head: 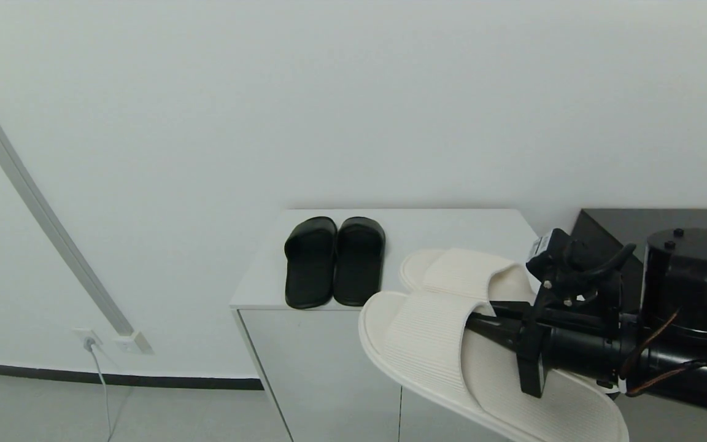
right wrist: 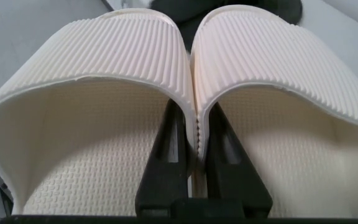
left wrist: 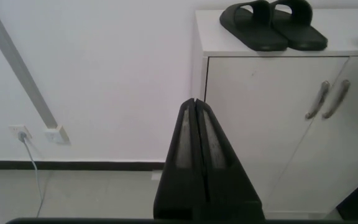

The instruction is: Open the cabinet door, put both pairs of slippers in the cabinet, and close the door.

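A pair of white ribbed slippers (head: 433, 331) hangs at the front right corner of the white cabinet (head: 452, 227), the near one sticking out past its front edge. My right gripper (head: 476, 322) is shut on the white slippers (right wrist: 104, 74), one finger (right wrist: 169, 143) inside each, pinching their inner strap walls together. A pair of black slippers (head: 334, 261) lies side by side on the cabinet top, left of the white pair. My left gripper (left wrist: 195, 106) is shut and empty, low in front of the cabinet's left side. Both cabinet doors (left wrist: 260, 112) are closed, with two metal handles (left wrist: 319, 99) at the middle.
A grey conduit (head: 34, 202) runs slanting down the wall to a socket with a plugged cable (head: 86, 337), left of the cabinet. A dark surface (head: 636, 224) adjoins the cabinet on the right. Open floor lies left of the cabinet.
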Tool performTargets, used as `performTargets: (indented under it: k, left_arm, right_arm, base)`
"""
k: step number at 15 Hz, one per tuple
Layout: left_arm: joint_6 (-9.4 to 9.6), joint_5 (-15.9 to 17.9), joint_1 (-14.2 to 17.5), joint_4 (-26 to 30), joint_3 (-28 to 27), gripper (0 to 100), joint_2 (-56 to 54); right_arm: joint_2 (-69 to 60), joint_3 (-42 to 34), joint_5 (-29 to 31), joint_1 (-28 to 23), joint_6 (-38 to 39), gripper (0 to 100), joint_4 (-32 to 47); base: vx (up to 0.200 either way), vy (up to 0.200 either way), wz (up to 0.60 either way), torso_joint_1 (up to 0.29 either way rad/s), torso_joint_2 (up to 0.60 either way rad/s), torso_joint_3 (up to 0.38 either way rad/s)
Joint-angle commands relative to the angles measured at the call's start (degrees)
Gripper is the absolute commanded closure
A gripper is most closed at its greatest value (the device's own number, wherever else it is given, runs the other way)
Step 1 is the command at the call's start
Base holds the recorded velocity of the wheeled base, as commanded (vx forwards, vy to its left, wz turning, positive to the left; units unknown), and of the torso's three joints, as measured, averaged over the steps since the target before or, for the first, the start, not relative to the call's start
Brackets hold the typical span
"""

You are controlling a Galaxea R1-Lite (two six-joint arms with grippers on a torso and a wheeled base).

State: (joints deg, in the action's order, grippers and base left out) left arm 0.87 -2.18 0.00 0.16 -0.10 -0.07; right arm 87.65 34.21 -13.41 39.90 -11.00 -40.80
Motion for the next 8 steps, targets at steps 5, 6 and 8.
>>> performTargets:
  k: [5,6,8]
  left_arm:
    - [0.01,0.1,0.0,0.0,0.0,100,0.1]
    - [0.01,0.1,0.0,0.0,0.0,100,0.1]
    - [0.1,0.1,0.0,0.0,0.0,100,0.1]
  right_arm:
    - [0.6,-1.0,-0.6,-0.2,-0.1,100,-0.1]
    - [0.5,-1.3,-0.5,-0.2,-0.1,100,-0.1]
    - [0.5,-1.4,-0.5,-0.3,-0.1,100,-0.1]
  base:
    - [-0.12,0.0,0.0,-0.003,0.0,0.002]
    - [0.0,0.0,0.0,0.0,0.0,0.0]
    - [0.0,0.0,0.0,0.0,0.0,0.0]
